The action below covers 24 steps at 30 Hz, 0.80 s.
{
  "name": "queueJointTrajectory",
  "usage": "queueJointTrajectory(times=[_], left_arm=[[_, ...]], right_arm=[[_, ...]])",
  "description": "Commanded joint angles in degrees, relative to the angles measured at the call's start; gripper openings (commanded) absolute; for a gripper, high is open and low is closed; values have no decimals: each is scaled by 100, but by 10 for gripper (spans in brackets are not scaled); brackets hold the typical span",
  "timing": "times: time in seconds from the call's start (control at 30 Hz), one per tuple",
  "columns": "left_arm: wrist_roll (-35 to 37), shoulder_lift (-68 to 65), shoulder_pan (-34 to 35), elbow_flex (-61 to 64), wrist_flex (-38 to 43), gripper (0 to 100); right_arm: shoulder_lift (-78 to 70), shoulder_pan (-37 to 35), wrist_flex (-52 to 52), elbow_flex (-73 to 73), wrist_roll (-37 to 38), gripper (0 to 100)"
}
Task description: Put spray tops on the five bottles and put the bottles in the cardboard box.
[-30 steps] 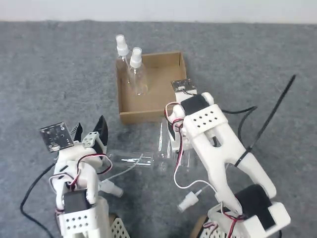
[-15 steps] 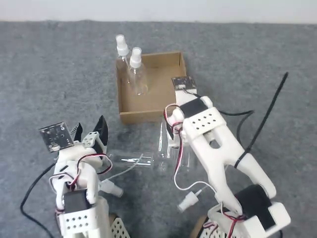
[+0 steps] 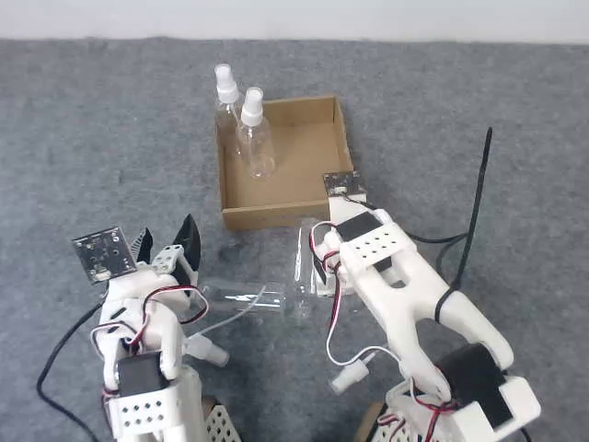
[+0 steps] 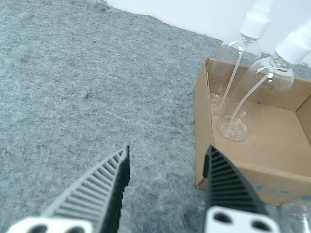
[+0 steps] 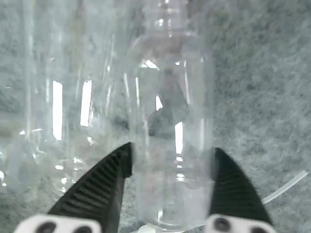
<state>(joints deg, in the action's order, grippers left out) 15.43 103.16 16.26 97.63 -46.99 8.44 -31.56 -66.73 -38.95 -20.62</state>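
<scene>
left gripper [image 4: 167,151]: jaws spread wide, nothing in them, hanging near the box's front corner
cardboard box [image 3: 276,217]: two capped bottles [image 3: 256,138] standing in its back left corner, so two of five done I'd say
right gripper [image 5: 172,148]: sitting around a bare bottle [image 5: 170,87] that lies on the carpet just in front of the box; honestly can't tell if it's squeezing
step: grabbing bottle three, looks like
next: needs a solid hold, then a loose spray top [image 3: 350,376] fed in tube-first
writing: none I can read, bottles are plain clear

Right arm [image 3: 386,267] covers most of a lying bottle [image 5: 170,73], its neck cut at frame edge; boxed spray tops [image 4: 255,19] likewise cropped.
</scene>
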Motion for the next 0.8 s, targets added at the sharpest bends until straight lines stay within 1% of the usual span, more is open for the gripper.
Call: queueJointTrajectory(times=[0.0,0.13,0.27,0.53,0.63,0.7,0.77], left_arm=[[62,123,9,-101,26,232],[62,123,9,-101,26,232],[62,123,9,-101,26,232],[62,123,9,-101,18,232],[62,123,9,-101,18,232],[62,123,9,-101,18,232],[62,123,9,-101,18,232]], right_arm=[[409,-57,66,70,70,22],[409,-40,48,70,501,9],[409,251,-224,114,905,9],[409,998,-954,141,2347,9],[409,1235,-1068,141,2840,12],[409,1314,-1086,141,3103,47],[409,1332,-1086,141,3209,110]])
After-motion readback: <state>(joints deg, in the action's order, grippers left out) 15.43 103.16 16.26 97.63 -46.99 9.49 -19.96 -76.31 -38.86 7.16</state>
